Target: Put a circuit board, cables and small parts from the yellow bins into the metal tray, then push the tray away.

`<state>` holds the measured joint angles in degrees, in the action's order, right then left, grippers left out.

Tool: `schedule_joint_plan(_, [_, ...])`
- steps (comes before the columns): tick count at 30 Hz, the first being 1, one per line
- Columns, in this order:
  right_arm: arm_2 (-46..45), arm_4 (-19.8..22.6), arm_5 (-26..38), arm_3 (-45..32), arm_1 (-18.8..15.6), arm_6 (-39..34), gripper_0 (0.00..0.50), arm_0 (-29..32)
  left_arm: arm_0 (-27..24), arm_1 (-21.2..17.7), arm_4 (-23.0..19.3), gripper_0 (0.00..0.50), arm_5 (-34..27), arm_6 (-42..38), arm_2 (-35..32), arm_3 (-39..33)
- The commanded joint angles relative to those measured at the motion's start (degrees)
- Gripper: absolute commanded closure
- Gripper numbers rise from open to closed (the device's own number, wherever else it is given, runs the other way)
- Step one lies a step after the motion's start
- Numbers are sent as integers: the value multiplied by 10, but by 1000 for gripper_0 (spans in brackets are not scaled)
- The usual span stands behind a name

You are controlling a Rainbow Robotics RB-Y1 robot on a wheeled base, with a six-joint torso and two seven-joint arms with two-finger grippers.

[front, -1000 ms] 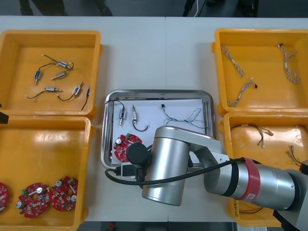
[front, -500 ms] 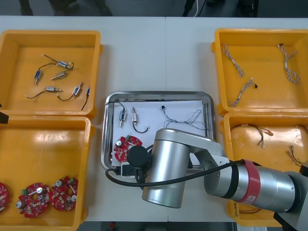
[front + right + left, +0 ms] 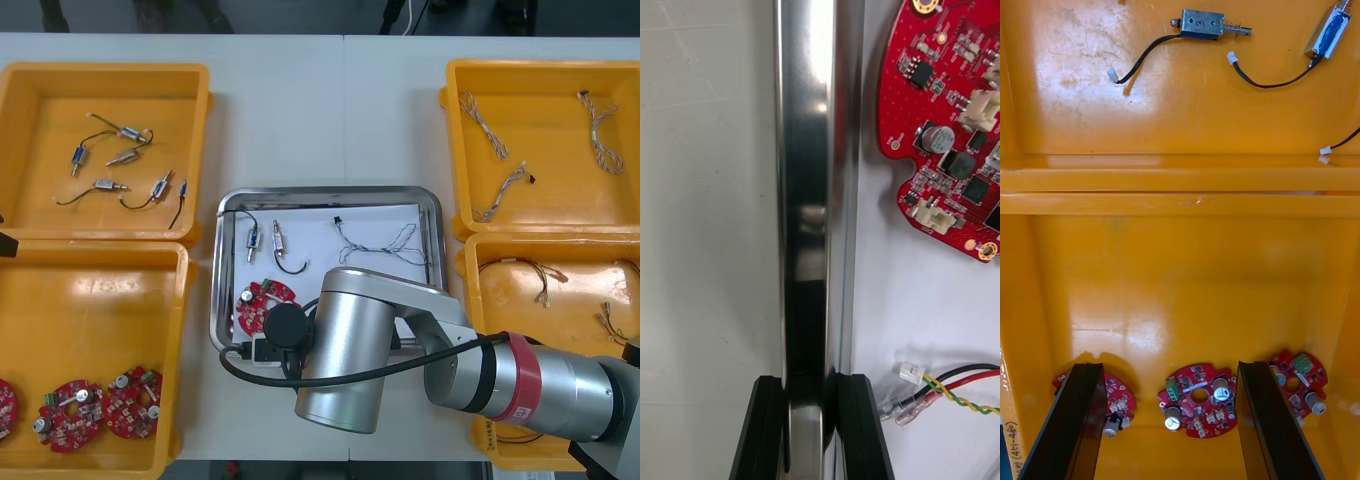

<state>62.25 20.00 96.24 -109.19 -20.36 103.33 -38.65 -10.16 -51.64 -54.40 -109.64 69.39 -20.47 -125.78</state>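
Observation:
My right gripper (image 3: 809, 427) is shut on the near rim of the metal tray (image 3: 805, 187), one black finger on each side of the shiny lip. Inside the tray, beyond the fingers, lie a round red circuit board (image 3: 940, 150) and a red and yellow cable (image 3: 955, 382). In the front view the right arm (image 3: 345, 350) covers the near part of the tray (image 3: 330, 192), which holds the circuit board (image 3: 262, 303), two small metal parts (image 3: 254, 240) and a twisted blue and white cable (image 3: 385, 243). My left gripper (image 3: 1169, 367) hangs open above circuit boards (image 3: 1199, 397).
The left far yellow bin (image 3: 105, 75) holds small metal parts with wires; the left near bin (image 3: 95, 300) holds three circuit boards (image 3: 75, 410). The right far bin (image 3: 545, 68) holds blue and white cables, and the right near bin (image 3: 560, 300) red and yellow ones.
The right arm's wrist has settled slightly toward the table's near edge. The tray and its contents have stayed in place.

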Motion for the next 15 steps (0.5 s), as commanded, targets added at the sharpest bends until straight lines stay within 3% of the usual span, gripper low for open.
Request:
schedule_joint_plan(1, [9, -7, 2, -23, 8, -16, 461, -1, 9, -26, -4, 0, -4, 26, -16, -16])
schedule_joint_plan(8, [9, -6, 1, -23, 1, -16, 500, -17, 9, -26, -4, 0, -4, 26, -16, -16])
schedule_joint_plan(15, [9, -6, -10, -23, -10, -16, 500, -32, 9, -26, -4, 0, -4, 26, -16, -16])
